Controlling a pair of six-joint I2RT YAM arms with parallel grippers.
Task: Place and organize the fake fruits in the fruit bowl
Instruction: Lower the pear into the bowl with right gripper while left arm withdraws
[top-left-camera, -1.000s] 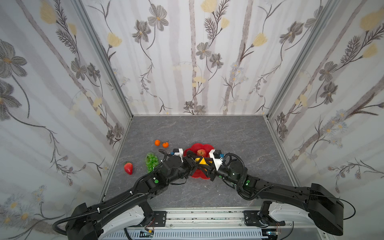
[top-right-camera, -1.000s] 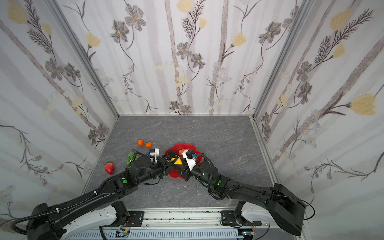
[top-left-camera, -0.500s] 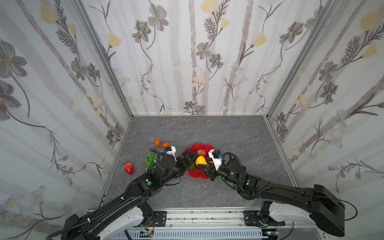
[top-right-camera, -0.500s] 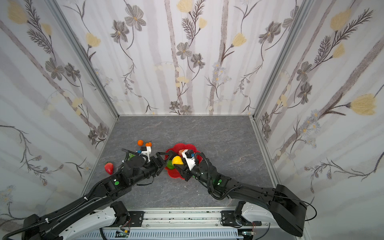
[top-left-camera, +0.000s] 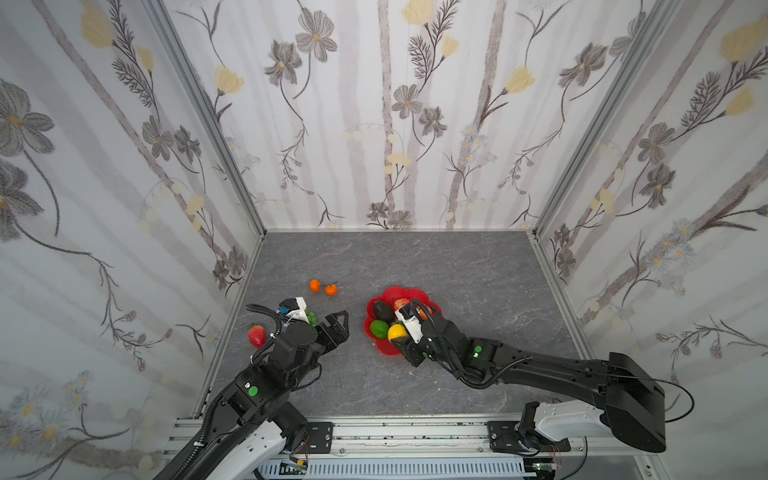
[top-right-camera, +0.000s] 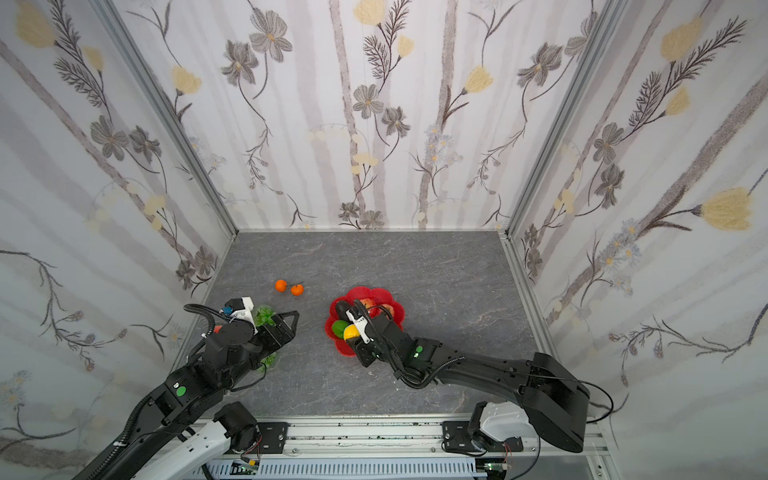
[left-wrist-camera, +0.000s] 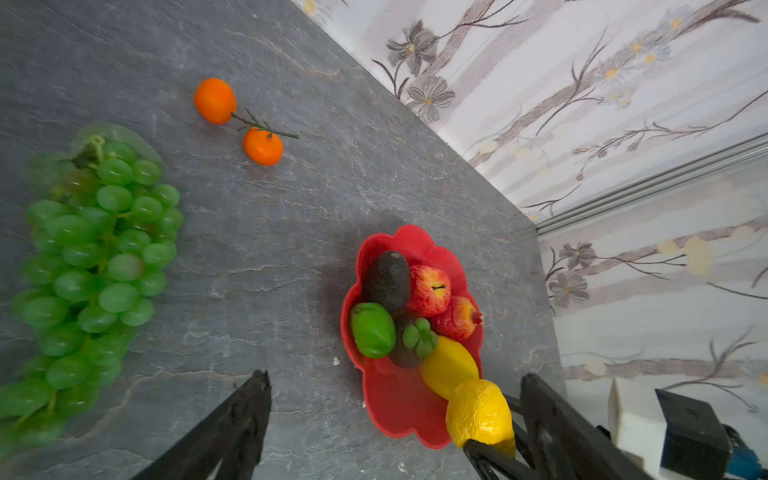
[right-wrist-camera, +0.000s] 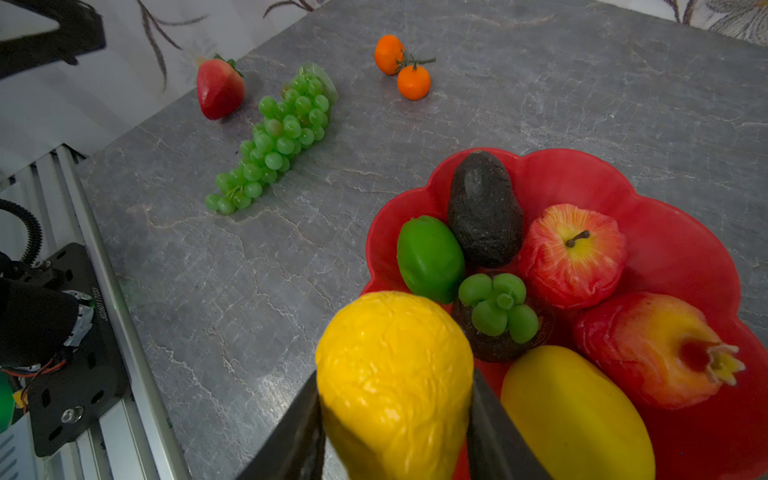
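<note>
Left gripper (top-left-camera: 343, 323) has backed off the fruit bowl (top-left-camera: 415, 292), apparently empty.

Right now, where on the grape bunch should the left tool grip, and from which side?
Take the grape bunch across its thick middle, from above, the left tool with open jaws spanning the short width. It lies flat and long on the table, stem end toward the tangerines, tail tapering thin, so the middle probably holds best.
</note>
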